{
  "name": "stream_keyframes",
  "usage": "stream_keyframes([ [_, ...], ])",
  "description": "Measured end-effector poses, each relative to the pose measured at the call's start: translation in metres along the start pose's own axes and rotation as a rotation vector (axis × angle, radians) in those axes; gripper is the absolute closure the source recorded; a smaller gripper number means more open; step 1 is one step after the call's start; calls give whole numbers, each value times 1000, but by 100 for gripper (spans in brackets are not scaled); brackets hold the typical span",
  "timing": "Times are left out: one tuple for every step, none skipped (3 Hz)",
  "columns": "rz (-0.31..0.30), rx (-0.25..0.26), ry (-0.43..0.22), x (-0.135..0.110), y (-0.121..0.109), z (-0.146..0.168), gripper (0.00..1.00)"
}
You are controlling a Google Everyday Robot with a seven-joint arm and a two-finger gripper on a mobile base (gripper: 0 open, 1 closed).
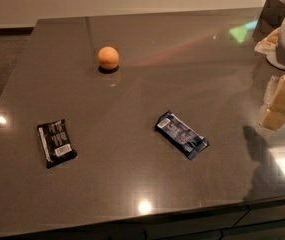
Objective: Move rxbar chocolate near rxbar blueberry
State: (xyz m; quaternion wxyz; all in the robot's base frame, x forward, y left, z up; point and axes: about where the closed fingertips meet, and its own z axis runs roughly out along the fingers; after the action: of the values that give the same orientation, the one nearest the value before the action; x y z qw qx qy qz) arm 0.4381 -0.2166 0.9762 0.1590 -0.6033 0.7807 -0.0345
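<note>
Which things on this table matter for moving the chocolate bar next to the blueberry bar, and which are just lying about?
For the job:
black chocolate bar, front left
blue blueberry bar, middle
claw, right edge, above the table

Lying about:
orange, back left
dark box, far right corner

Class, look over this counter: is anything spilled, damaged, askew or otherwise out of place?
Nothing stands out. The rxbar chocolate, rxbar blueberry and an orange lie apart and look intact on the counter, with no spills. The gripper hangs at the right edge, away from both bars.
</note>
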Motion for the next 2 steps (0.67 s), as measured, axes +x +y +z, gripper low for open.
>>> stream_keyframes([
  [0, 0, 0, 0, 0, 0, 0],
  [-20, -1, -45, -26, -2, 7, 0],
])
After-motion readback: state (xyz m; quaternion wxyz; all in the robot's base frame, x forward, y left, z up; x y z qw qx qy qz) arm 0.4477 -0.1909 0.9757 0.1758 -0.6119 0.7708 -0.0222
